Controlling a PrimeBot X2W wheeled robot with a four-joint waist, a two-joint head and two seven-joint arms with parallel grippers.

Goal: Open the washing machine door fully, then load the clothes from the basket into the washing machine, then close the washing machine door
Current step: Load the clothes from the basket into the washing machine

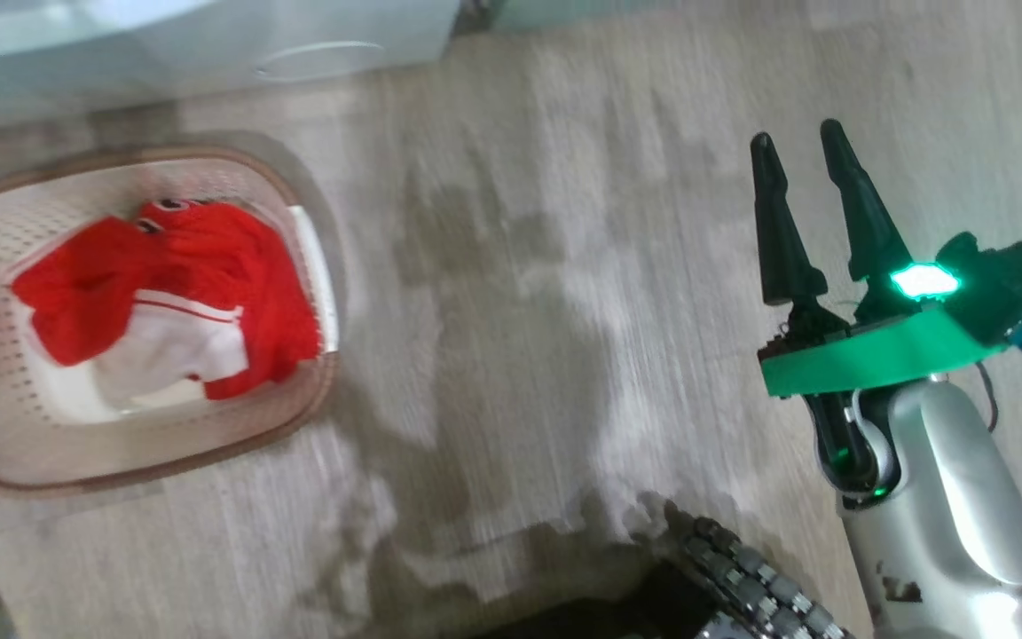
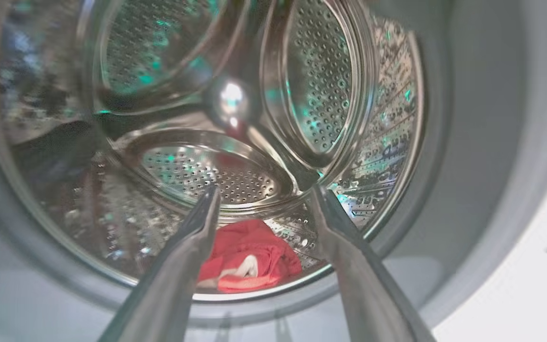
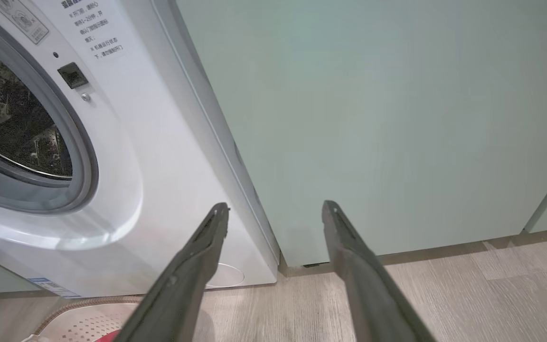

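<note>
Two lots of bright red fabric clothes with white trim are noted. One red garment (image 2: 249, 256) lies on the floor of the perforated steel drum (image 2: 321, 85) of the big white front-loading washing machine (image 3: 159, 166). It sits at 6 o'clock of the drum mouth, just inside the grey rubber seal (image 2: 444, 190). The left end effector (image 2: 266, 192) points into the drum, its two long dark fingers spread wide with nothing between them. The garment sits below and between the fingertips, apart from both.

The second lot, a red and white bundle (image 1: 183, 275), lies in the small cream perforated plastic basket (image 1: 147, 155) with a brown rim. The basket stands on the pale wood-look floor (image 1: 520, 311) at 9 o'clock in the head view. The right end effector (image 1: 795, 135) stands at 3 o'clock in that view, well apart from the basket, fingers parted and empty. Its wrist view faces the seam between the washing machine and a pale green cabinet panel (image 3: 373, 118), with the basket's edge at 7 o'clock.
</note>
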